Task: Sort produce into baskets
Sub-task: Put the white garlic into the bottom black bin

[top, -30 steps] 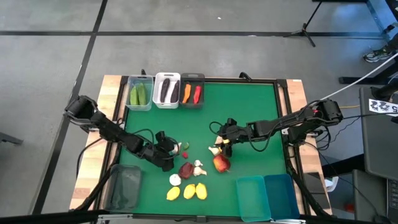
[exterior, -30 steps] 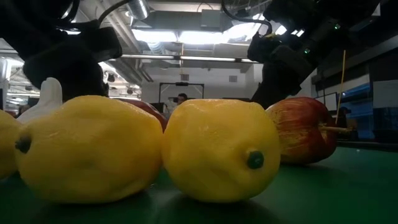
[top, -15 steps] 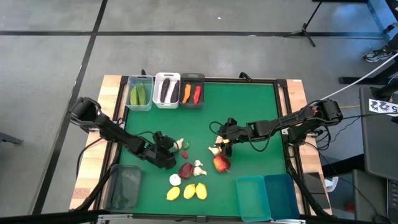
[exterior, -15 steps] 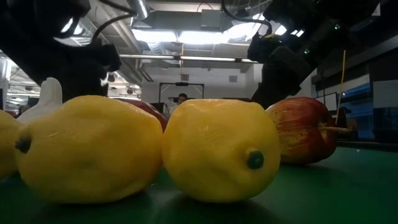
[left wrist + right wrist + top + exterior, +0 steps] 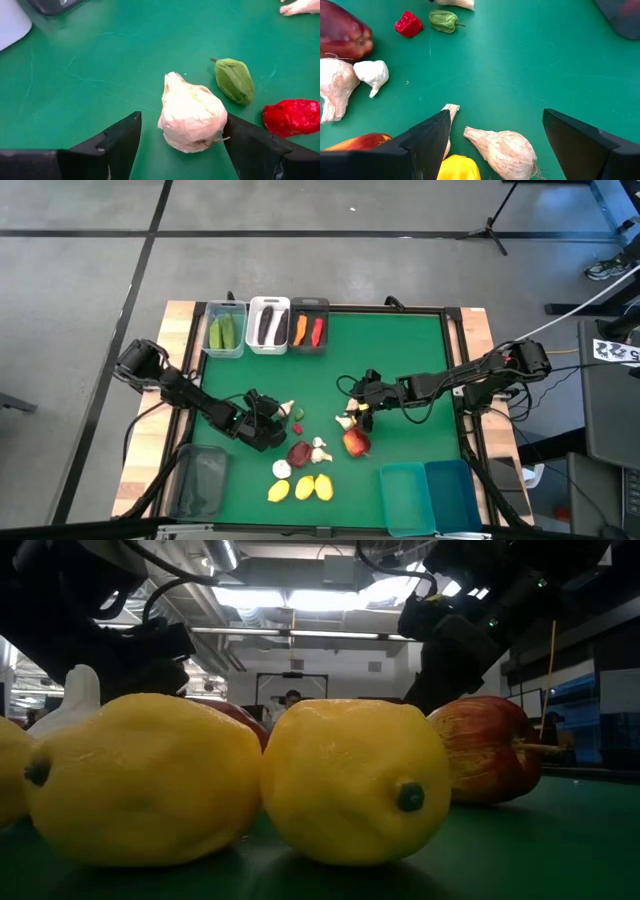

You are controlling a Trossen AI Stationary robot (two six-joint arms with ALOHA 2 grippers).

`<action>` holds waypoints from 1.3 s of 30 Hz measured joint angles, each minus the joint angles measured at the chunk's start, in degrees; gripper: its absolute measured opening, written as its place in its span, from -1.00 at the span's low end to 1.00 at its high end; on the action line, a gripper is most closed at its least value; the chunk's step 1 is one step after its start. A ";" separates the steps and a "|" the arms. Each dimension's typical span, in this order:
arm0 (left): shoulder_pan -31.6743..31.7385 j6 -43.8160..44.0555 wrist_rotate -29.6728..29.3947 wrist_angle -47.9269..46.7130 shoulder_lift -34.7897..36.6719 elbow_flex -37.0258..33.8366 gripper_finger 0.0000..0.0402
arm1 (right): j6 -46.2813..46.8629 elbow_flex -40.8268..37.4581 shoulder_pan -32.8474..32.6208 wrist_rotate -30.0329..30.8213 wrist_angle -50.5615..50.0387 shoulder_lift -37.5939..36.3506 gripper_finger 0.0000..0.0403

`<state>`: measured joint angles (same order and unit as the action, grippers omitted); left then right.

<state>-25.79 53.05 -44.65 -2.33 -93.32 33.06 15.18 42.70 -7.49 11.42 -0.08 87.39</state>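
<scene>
1. At the table's far edge, left of centre, three baskets stand in a row: the clear basket point(image 5: 225, 330) holds green cucumbers point(image 5: 222, 333); the white basket point(image 5: 268, 325) beside it holds purple eggplants point(image 5: 270, 326); the dark grey basket point(image 5: 310, 326) holds an orange carrot point(image 5: 300, 329) and a red chili point(image 5: 317, 331).
2. A dark translucent basket point(image 5: 203, 477) sits at the near left corner.
3. The left gripper point(image 5: 275, 418) is low over the green mat point(image 5: 400, 360), left of the produce pile; its jaws stand apart around a white garlic bulb point(image 5: 191, 114), one finger point(image 5: 117, 142) clear of it, the other finger point(image 5: 257, 145) at its edge; whether it grips the bulb I cannot tell.
4. Just beyond that bulb lie a small green pepper point(image 5: 234, 80) and a small red pepper point(image 5: 292, 116), close in the way.
5. Near the front edge lie a dark red fruit point(image 5: 300, 453), more garlic point(image 5: 320, 448) and three yellow lemons point(image 5: 303, 488); they fill the low view.
6. The right gripper point(image 5: 355, 416) hovers with jaws wide apart, holding nothing, over another garlic bulb point(image 5: 502, 150); a red apple point(image 5: 355, 443) lies just beside.
7. Two teal-blue baskets point(image 5: 432, 495) stand at the near right.
</scene>
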 joint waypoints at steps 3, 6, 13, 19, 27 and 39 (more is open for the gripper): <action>0.40 0.73 -0.11 0.00 0.00 0.01 0.32 | 0.00 0.00 0.00 0.00 -0.01 0.00 0.57; 1.06 0.37 -0.13 0.00 0.00 0.02 0.32 | -0.02 0.00 0.00 0.01 0.00 0.00 0.57; 2.99 -0.65 -0.17 0.00 0.01 0.00 0.32 | -0.02 0.00 -0.01 0.11 -0.01 0.00 0.57; 3.35 -1.10 -0.15 0.00 0.02 0.01 0.20 | -0.02 0.00 0.00 0.14 0.00 0.00 0.57; 3.18 -1.06 -0.14 0.00 0.04 0.01 -0.06 | -0.02 0.00 0.00 0.14 -0.01 0.00 0.57; 2.16 -0.62 0.03 -0.09 0.31 0.28 -0.25 | -0.02 0.00 0.00 0.16 0.00 0.00 0.57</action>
<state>-23.64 52.42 -44.62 -2.41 -93.01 33.34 15.16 42.70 -7.49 11.57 -0.08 87.39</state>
